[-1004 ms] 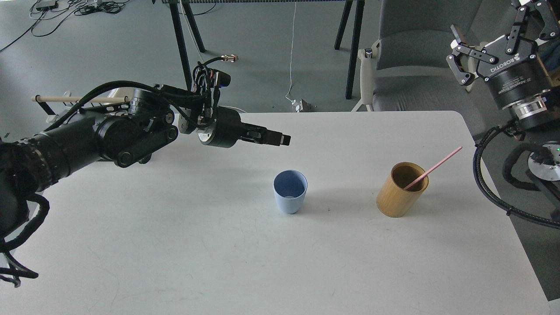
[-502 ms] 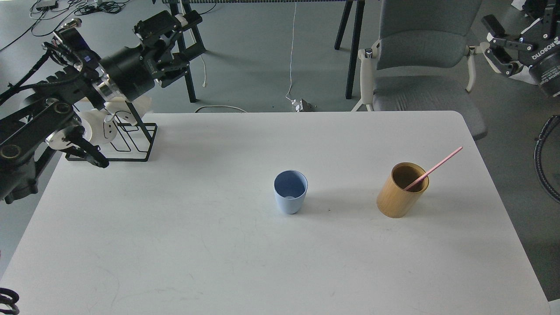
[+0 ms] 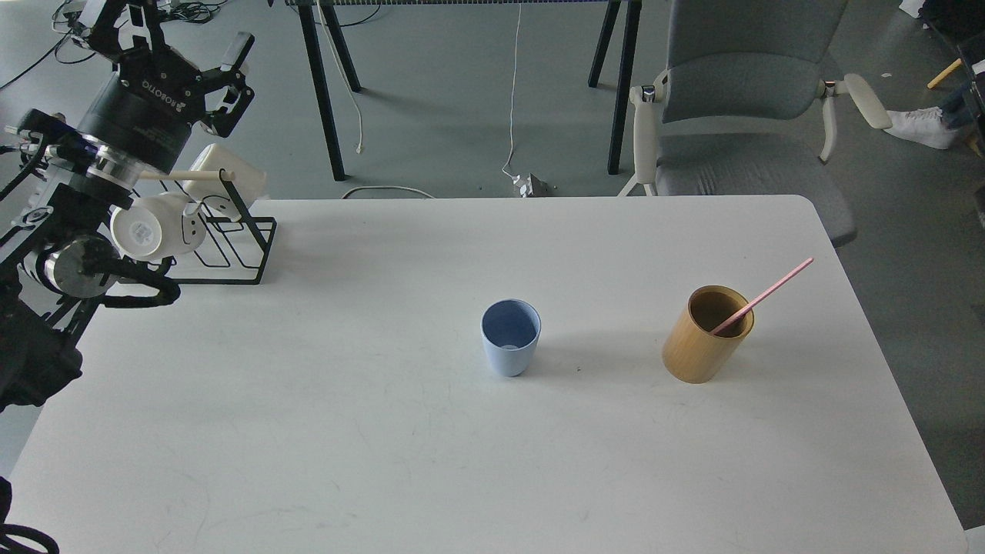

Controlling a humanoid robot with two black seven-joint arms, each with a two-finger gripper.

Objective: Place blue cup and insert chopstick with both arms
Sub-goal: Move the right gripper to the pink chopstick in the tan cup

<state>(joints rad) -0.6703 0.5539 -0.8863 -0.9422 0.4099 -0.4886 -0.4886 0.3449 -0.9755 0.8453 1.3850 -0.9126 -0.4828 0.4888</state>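
blue cup (image 3: 510,337): standing upright, mouth up, about mid-surface on the white surface (image 3: 385,431). Nothing touching it, nothing inside as far as I can see.

chopstick (image 3: 762,295): thin pink stick leaning in the tan holder (image 3: 706,333), lower end down inside, top end poking out up and to the right. The holder sits to the right of the cup, clearly apart from it.

left hand (image 3: 173,42): up at the far left corner, over the black wire rack (image 3: 231,246) where the white mug (image 3: 158,227) hangs. Fingers spread wide and pointing up, holding nothing. Well away from the cup.

right hand: not in the shot at all, so can't say anything about it.

how the cup should handle: looks like light matte plastic, stiff, and probably not too slippery. It tapers toward the base, so I'd pinch across the wall just under the rim, or close around the upper half so it can't squirt downward out of the grip. Empty and light, so it would tip easily if bumped on approach.

how the chopstick should handle: super light, stiff, skinny. Easy to roll or pivot between fingers. I'd grab the exposed upper part above the holder's rim and pull along its lean so the holder doesn't get dragged over.

where things stand: my guess is neither step is done yet. Stick's not in the cup, and no hand is near either item.
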